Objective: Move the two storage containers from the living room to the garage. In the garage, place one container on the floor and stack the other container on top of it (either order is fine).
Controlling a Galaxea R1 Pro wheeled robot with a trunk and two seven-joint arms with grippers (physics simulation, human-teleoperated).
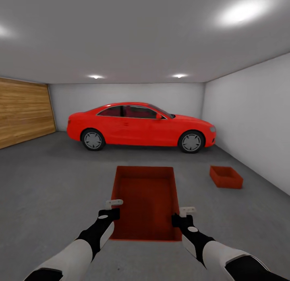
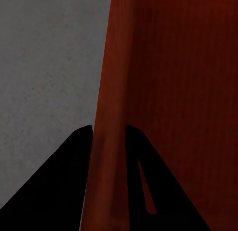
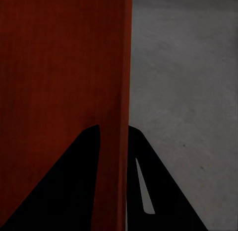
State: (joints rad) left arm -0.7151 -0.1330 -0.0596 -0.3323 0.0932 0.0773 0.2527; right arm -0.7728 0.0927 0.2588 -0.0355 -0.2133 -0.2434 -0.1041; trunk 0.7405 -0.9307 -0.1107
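The jaws of the left gripper (image 2: 108, 141) are clamped on the left side wall of the held container (image 1: 147, 202), one dark finger on the outer face and one on the inner face, as the left wrist view shows. The jaws of the right gripper (image 3: 114, 141) pinch the opposite wall in the same way, so the bin hangs between both arms, open top up, in front of the robot and above the floor (image 1: 48, 184). In the head view the left gripper (image 1: 110, 210) and right gripper (image 1: 183, 217) sit about midway along the bin's side walls. Further out, to the right and close to the white side wall (image 1: 253, 124), the second container (image 1: 226, 177) already rests on the concrete, well apart from the carried one. Behind both stands the red car (image 1: 141, 127), with a wooden door (image 1: 24, 112) at the left. Judging from this, both bins have reached the garage and one is placed; what remains is to carry the held bin over to the resting one, line it up above, lower it on top and release.
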